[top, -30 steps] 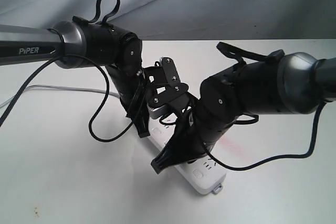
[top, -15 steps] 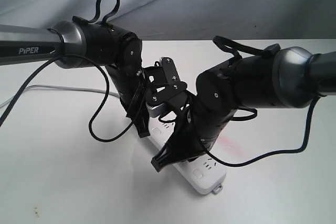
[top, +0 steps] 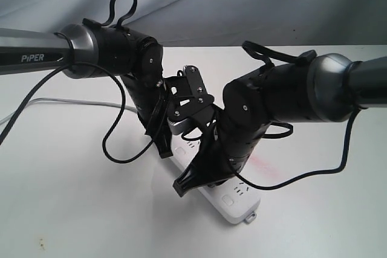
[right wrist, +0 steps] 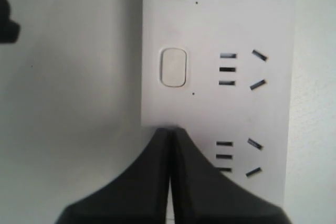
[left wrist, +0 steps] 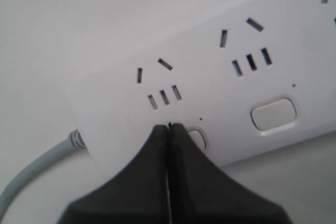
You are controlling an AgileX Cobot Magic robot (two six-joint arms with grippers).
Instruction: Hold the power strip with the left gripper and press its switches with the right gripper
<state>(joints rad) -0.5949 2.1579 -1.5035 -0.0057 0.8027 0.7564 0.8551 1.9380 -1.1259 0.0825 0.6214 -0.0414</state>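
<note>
— Exterior view first: where to find the power strip (top: 236,200)?
— Low on the counter (top: 72,209), running from centre toward 5 o'clock. Reaching in from 9 o'clock, the left gripper (top: 164,149); from 3 o'clock, the right gripper (top: 181,188), tip down at the strip's near edge.
— Left wrist view?
— Pinched together, nothing held. Tip apparently bearing on the strip near the cord (left wrist: 31,182) end, beside the switches (left wrist: 273,114). Pinning, likely, rather than grasping.
— Right wrist view?
— Likewise closed and empty, tip at the button edge, just short of one visible switch. Pressing step in hand; actual contact impossible to tell. Next: centre the tip on a button, push straight down, left pinning firmly against skidding.
</note>
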